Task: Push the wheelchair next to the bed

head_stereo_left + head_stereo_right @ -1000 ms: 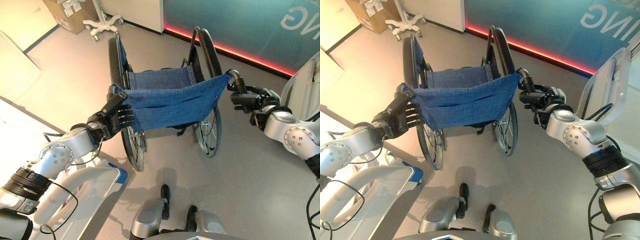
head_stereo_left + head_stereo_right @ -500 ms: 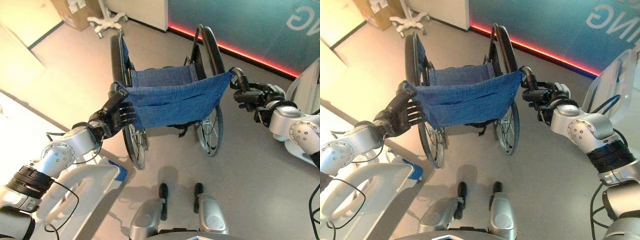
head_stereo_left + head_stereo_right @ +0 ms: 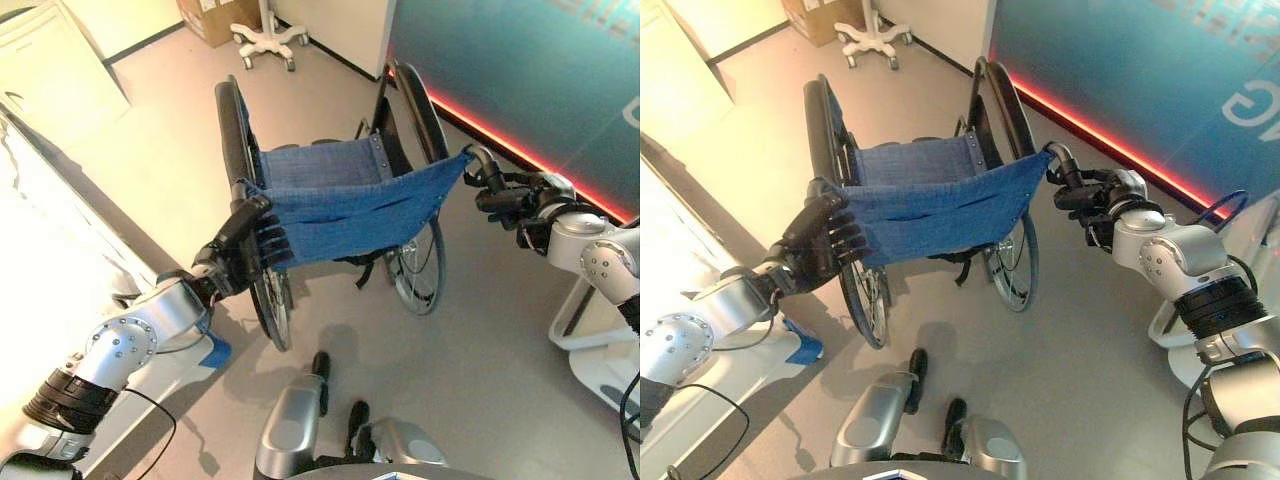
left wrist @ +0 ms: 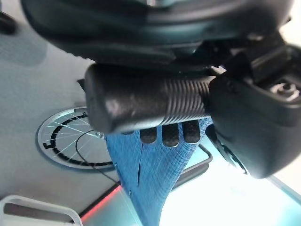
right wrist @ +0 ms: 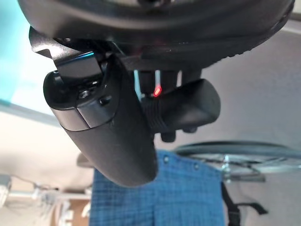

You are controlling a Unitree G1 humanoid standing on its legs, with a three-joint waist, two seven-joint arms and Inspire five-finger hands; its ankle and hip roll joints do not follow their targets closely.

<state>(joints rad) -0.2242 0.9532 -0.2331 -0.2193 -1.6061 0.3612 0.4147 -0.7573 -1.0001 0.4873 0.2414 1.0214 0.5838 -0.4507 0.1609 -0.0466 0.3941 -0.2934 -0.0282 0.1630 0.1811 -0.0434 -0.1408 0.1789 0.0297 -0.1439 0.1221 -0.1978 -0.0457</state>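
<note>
Grey floor (image 3: 500, 380), smooth. A teal wall panel (image 3: 530, 70) with a red glowing strip (image 3: 1110, 140) along its base runs from 12 o'clock toward 3 o'clock. At 11 o'clock, a cardboard box (image 3: 210, 12) and a white wheeled stand base (image 3: 265, 42) sit near a pale wall. The white bed (image 3: 40, 260) takes up the 9 o'clock side, brightly lit; a blue-tipped part (image 3: 213, 352) of its frame juts out near 8 o'clock, close to the wheelchair's near left wheel (image 3: 268, 300).

The wheelchair (image 3: 340, 200) stands at centre, just right of the bed, blue fabric backrest (image 3: 940, 205) facing the robot, seat beyond it. Its right wheel (image 3: 1005, 110) lies close to the red strip (a narrow gap of floor shows between them).

Left hand (image 3: 240, 250) at 9 o'clock of the backrest, fingers wrapped round the left push handle (image 4: 141, 101); the wrist view shows the ribbed black grip clamped under the palm, fingertips (image 4: 169, 134) curled beneath it. Right hand (image 3: 1095, 195) at 3 o'clock, closed round the right push handle (image 3: 1060, 160); its wrist view shows the thumb (image 5: 113, 136) lying across the grip (image 5: 188, 108).

A white curved frame (image 3: 600, 340) stands at 4 o'clock, behind the right arm.
</note>
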